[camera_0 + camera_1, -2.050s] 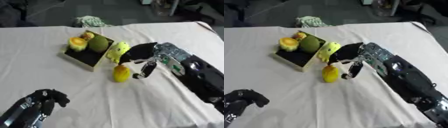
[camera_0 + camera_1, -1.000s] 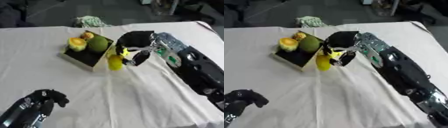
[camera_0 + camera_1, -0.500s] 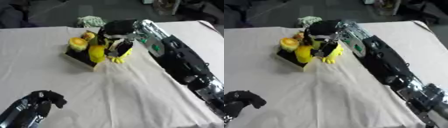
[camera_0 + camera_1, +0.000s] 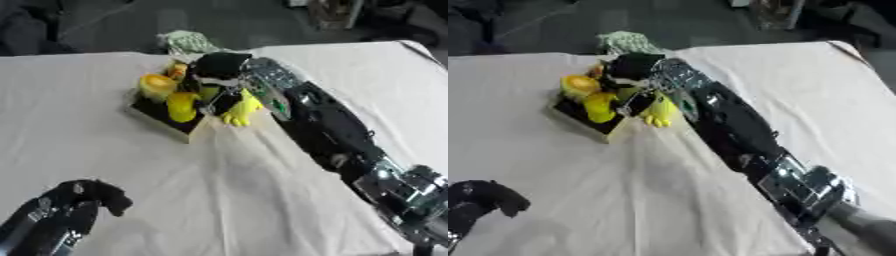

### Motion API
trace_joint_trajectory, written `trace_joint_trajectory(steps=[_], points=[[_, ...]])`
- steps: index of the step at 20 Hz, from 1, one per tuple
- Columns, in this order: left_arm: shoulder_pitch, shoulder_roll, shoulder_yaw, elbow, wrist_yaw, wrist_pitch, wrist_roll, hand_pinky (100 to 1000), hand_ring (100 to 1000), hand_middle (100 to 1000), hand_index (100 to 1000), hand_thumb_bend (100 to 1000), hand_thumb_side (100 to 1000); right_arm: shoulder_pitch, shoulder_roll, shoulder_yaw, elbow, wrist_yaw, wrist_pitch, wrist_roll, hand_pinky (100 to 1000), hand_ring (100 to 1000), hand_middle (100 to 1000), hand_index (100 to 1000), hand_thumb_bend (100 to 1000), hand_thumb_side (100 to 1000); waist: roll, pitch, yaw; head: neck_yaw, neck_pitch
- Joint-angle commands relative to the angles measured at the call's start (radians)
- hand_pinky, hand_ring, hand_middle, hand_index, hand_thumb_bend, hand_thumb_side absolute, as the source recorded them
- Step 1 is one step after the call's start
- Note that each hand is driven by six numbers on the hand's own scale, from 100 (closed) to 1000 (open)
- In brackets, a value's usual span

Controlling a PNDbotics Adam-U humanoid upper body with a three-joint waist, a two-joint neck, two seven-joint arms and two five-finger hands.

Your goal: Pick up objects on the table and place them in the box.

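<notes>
A dark open box (image 4: 156, 116) stands at the back middle of the white cloth, with an orange-yellow fruit (image 4: 157, 84) in it. My right hand (image 4: 219, 69) reaches over the box from the right, its fingers curled round a yellow fruit (image 4: 182, 106) that hangs just above the box's near part. A yellow-green object (image 4: 238, 109) leans by the box's right side, partly under the hand. The hand hides part of the rest of what lies in the box. My left hand (image 4: 74, 202) rests low at the left, fingers relaxed and holding nothing.
A green-and-white meshed thing (image 4: 185, 40) lies behind the box near the table's far edge. My right forearm (image 4: 332, 135) stretches diagonally across the right half of the white cloth (image 4: 201, 190). The floor beyond the table is dark.
My right hand has carried the yellow fruit leftwards from the cloth beside the box to above the box. The picture has also shifted. The left hand has stayed put.
</notes>
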Motion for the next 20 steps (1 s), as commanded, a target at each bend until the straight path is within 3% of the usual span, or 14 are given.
trace_joint_trajectory(steps=[1,12,20], points=[[-0.013,-0.001,-0.001,-0.021,0.005,-0.001,-0.002,714,674,510,726,100,667,-0.029,0.005,-0.012,0.012,0.048,0.019,-0.058,707,707,511,644,102,258,0.003,-0.013,0.003,-0.004,-0.012],[-0.017,-0.002,-0.001,-0.021,0.009,0.0,-0.002,713,673,509,726,100,666,-0.031,0.008,0.023,-0.067,0.229,0.029,-0.217,751,759,589,724,294,342,0.002,-0.013,0.006,-0.005,-0.015],[-0.015,-0.001,0.001,-0.021,0.006,0.0,0.001,712,671,508,725,100,667,-0.021,-0.004,0.02,-0.078,0.284,-0.003,-0.23,767,783,699,834,286,341,0.001,-0.012,0.001,-0.002,-0.016]])
